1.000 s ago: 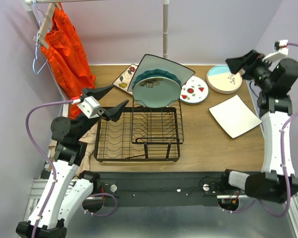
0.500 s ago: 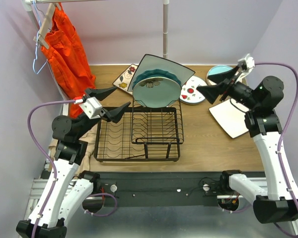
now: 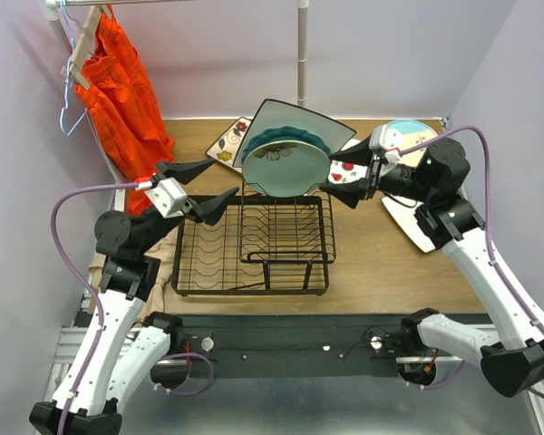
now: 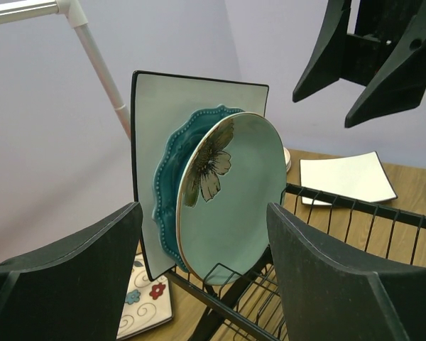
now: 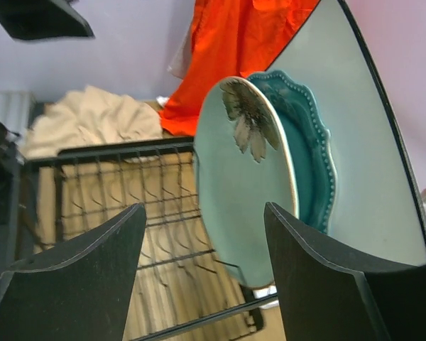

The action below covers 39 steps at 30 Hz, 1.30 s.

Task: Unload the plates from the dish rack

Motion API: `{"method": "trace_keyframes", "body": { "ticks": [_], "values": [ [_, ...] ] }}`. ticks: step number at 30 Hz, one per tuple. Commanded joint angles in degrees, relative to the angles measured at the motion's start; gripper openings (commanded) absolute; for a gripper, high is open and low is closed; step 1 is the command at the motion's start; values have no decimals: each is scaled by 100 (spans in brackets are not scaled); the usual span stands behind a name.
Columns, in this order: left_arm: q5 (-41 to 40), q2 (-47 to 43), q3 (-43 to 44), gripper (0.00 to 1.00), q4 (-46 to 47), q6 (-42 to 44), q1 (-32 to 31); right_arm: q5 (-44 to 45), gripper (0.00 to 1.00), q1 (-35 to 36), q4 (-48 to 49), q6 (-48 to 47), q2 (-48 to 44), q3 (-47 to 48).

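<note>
At the far end of the dish rack [image 3: 254,240], three plates stand on edge in its raised tier. The left gripper [image 3: 216,178] hangs near their left rims and the right gripper [image 3: 343,179] just beside their right rims. Both have their jaws spread wide and hold nothing. A mint plate [image 3: 286,170] with a dark flower stands in front, a teal scalloped plate [image 3: 257,142] close behind it, and a pale black-rimmed square plate [image 3: 295,116] rearmost.

This is a robot test room, not a real kitchen. Plain purple walls [image 3: 390,54] box in a wooden table [image 3: 390,272]. Robot arms [image 3: 109,317] are bolted along the bottom. An orange cloth [image 3: 118,91] hangs at the upper left.
</note>
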Motion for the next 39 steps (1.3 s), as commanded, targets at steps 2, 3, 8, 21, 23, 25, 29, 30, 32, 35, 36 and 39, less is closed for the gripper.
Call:
{"method": "trace_keyframes", "body": {
  "ticks": [2,3,8,21,23,25,29,30,32,35,36,39],
  "values": [
    [34,-91,-105,79,221,-38,0,21,77,52,-187,-1387,437,9],
    [43,-99,-113,79,230,-38,0,56,77,52,-205,-1441,498,71],
    [60,-99,-105,79,230,-47,0,364,72,52,-310,-1582,841,308],
    [95,-91,-105,79,248,-73,0,469,70,43,-381,-1661,859,563],
    [87,-108,-105,79,248,-73,0,583,70,52,-381,-1679,842,651],
    [87,-108,-113,79,248,-73,0,671,70,52,-381,-1687,842,765],
    [86,-90,-113,79,248,-73,0,768,70,52,-398,-1687,938,810],
    [87,-90,-113,79,248,-64,0,760,70,52,-398,-1687,973,801],
    [78,-99,-113,79,248,-73,0,751,70,52,-398,-1696,1017,757],
    [78,-99,-122,79,248,-73,0,733,70,52,-416,-1714,1114,739],
    [78,-91,-114,79,248,-64,0,716,70,52,-416,-1696,1132,739],
    [78,-90,-122,79,239,-64,0,611,68,43,-425,-1705,1141,713]
  ]
}}
